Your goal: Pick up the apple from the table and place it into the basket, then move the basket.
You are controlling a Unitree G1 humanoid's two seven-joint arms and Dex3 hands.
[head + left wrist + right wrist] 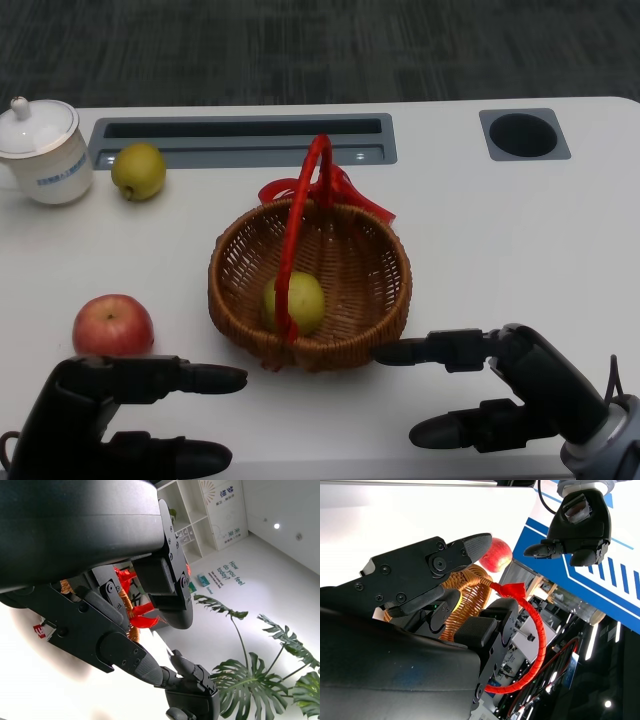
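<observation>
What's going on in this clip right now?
A humanoid robot sits at a white table with a wicker basket in front of it. A yellow-green fruit already lies in the basket, while the red apple is on the table near the left hand. Both the left hand and the right hand are open and hold nothing; the right hand's fingertip is at the basket's rim. Another yellow-green fruit and a white lidded cup stand farther back.
</observation>
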